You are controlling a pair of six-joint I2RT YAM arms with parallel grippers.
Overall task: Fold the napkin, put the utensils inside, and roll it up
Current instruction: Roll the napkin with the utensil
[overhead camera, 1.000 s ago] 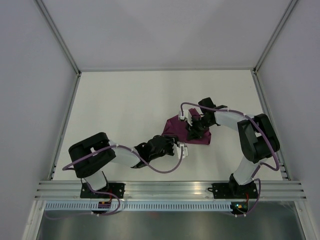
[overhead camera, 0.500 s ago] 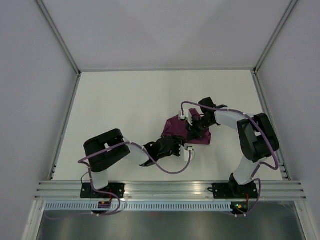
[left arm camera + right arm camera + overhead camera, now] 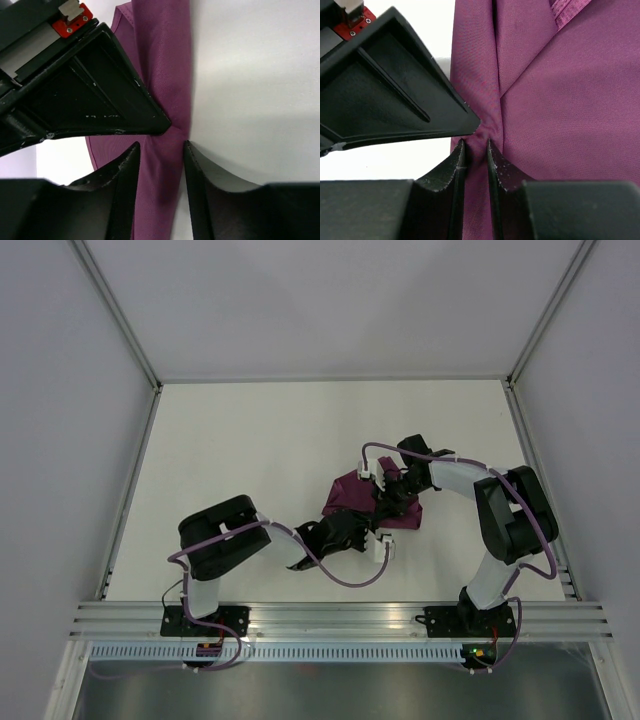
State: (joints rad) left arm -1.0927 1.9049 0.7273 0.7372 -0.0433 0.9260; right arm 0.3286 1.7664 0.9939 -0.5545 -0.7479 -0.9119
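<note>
The magenta-purple napkin [image 3: 348,496] lies crumpled in a small heap at the table's middle. My right gripper [image 3: 393,504] sits over its right part and is shut on a pinched ridge of the cloth, as the right wrist view shows [image 3: 476,146] with the napkin [image 3: 560,100] filling that view. My left gripper [image 3: 362,528] is at the heap's near edge. In the left wrist view its jaws [image 3: 161,150] stand partly apart, with a strip of the napkin [image 3: 165,75] lying between them and not visibly squeezed. The green-handled knife is not in view.
The white table [image 3: 250,460] is bounded by grey walls on three sides and by an aluminium rail [image 3: 340,615] at the near edge. The left arm's purple cable [image 3: 340,578] loops near the rail.
My left arm has swung right and forward, bringing its gripper up to the napkin's near edge. The right gripper has stayed on the cloth.
</note>
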